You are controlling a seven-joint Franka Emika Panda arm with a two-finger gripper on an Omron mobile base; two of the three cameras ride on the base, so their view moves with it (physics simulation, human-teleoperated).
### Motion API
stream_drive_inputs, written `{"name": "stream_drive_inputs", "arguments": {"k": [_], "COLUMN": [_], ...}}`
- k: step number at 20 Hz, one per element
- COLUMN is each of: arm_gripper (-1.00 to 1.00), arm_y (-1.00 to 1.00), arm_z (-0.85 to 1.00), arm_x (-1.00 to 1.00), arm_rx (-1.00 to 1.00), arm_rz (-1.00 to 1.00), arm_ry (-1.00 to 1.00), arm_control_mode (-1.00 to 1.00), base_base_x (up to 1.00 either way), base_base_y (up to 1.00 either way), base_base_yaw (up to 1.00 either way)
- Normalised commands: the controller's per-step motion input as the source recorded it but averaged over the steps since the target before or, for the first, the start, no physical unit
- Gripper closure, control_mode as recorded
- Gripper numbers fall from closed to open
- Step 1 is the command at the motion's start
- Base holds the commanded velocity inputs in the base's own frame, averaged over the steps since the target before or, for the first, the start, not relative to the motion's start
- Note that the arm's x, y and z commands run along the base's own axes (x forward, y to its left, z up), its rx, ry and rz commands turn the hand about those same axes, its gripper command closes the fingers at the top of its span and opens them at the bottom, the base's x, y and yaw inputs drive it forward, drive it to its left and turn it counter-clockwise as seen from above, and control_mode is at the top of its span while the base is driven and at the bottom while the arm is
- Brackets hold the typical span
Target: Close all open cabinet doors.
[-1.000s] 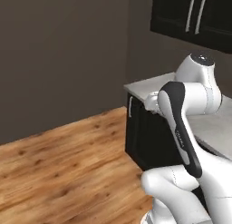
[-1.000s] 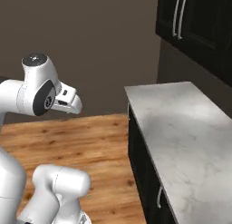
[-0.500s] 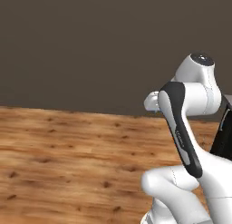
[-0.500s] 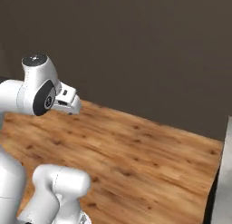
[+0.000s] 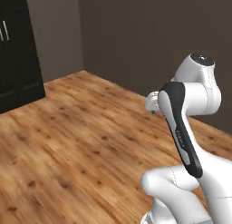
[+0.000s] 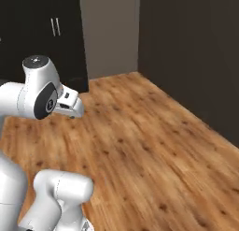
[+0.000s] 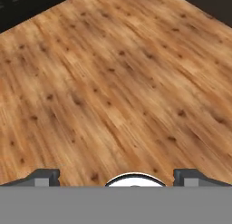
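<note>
Tall, nearly black cabinet doors (image 6: 44, 38) with a pair of slim silver handles (image 6: 56, 26) stand at the far left end of the room, and they look flush from here. The same dark cabinet front (image 5: 18, 51) fills the left edge of the left base view, and its foot (image 7: 27, 5) shows at the top left of the hand view. My gripper (image 7: 118, 177) is open, its fingertips (image 7: 43, 175) wide apart over bare wooden floor with nothing between them. The hand (image 6: 70, 104) hangs folded close to the arm, far from the doors.
Wooden plank floor (image 5: 81, 141) spreads out ahead of the base. A dark wall (image 6: 191, 52) runs along the right side, and a grey wall section (image 6: 109, 31) stands between it and the black cabinets.
The whole picture has swung: the base has turned, so the counter and upper cabinets have gone and the tall black cabinets have come in at the left. The arm holds its pose, gripper still open.
</note>
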Motion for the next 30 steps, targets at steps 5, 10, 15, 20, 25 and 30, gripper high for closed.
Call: {"name": "stream_drive_inputs", "arguments": {"k": [5, 10, 15, 20, 25, 30], "arm_gripper": [-1.00, -1.00, -1.00, -1.00, -1.00, -1.00], "arm_y": [0.00, 0.00, 0.00, 0.00, 0.00, 0.00], "arm_z": [0.00, 0.00, 0.00, 0.00, 0.00, 0.00], "arm_x": [0.00, 0.00, 0.00, 0.00, 0.00, 0.00], "arm_rx": [0.00, 0.00, 0.00, 0.00, 0.00, 0.00], "arm_rz": [0.00, 0.00, 0.00, 0.00, 0.00, 0.00], "arm_ry": [0.00, 0.00, 0.00, 0.00, 0.00, 0.00], "arm_control_mode": [1.00, 1.00, 1.00, 1.00, 1.00, 1.00], "base_base_x": [0.18, 0.29, 0.48, 0.63, 0.85, 0.91], "base_base_y": [0.00, 0.00, 0.00, 0.00, 0.04, 0.04], "base_base_yaw": [0.93, 0.84, 0.69, 0.49, 0.20, 0.18]}}
